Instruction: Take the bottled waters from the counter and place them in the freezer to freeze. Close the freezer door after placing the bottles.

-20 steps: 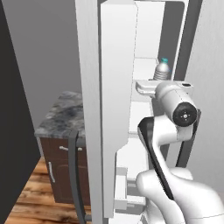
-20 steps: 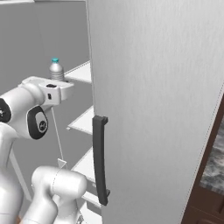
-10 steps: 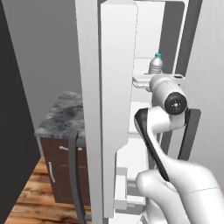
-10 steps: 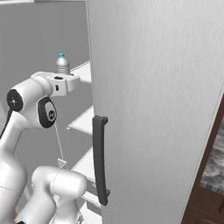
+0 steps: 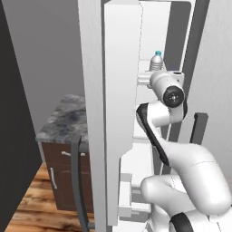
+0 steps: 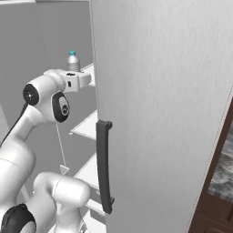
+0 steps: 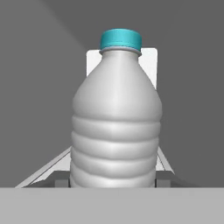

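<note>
Gripper (image 7: 113, 183) clamped on the teal-capped bottle (image 7: 116, 116), held upright and high inside the open freezer (image 5: 154, 27) between the freezer door (image 5: 106, 113) and the plain door (image 6: 164, 104); releasing above a shelf (image 6: 86, 127) could topple it.

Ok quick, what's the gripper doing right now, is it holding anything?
Gripper: shut on the teal-capped water bottle, held upright at the open freezer.

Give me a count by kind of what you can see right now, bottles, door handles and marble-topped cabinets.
Bottled waters: 1, teal-capped bottle, in the gripper
Dark door handles: 2, one, one
Marble-topped cabinets: 2
Total: 5
</note>
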Controlling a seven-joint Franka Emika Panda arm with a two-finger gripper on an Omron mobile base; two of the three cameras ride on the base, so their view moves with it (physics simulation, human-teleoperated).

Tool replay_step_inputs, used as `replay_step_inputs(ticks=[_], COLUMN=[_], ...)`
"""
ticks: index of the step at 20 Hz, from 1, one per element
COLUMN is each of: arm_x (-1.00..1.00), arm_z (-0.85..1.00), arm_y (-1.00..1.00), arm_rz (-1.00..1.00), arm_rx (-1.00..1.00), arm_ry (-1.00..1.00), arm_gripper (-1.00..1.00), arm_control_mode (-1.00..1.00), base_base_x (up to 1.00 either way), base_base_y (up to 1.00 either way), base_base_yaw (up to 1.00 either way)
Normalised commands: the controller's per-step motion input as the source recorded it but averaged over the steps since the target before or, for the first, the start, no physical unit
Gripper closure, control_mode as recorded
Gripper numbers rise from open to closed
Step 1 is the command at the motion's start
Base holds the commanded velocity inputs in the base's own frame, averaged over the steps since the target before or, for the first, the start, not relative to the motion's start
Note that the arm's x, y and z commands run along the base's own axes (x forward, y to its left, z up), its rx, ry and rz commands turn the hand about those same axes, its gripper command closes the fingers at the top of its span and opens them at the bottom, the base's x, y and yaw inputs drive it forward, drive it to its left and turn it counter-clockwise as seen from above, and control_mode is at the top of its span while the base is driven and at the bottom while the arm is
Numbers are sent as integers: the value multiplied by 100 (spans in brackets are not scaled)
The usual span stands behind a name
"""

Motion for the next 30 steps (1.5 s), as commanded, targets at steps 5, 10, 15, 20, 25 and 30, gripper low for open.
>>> replay_step_inputs(ticks=[5, 10, 15, 20, 25, 30], arm_x=[57, 61, 65, 63, 59, 42], arm_z=[0, 0, -1, -14, -27, -21], arm_y=[-4, -1, -4, -21, -3, 0], arm_rz=[0, 0, 0, 0, 0, 0], arm_rx=[0, 0, 0, 0, 0, 0], arm_ry=[3, 4, 1, 0, 0, 0], arm_gripper=[100, 100, 100, 100, 100, 100], arm_control_mode=[-100, -100, -100, -100, -100, -100], base_base_x=[0, 0, 0, 0, 0, 0], base_base_y=[0, 0, 0, 0, 0, 0], base_base_yaw=[0, 0, 0, 0, 0, 0])
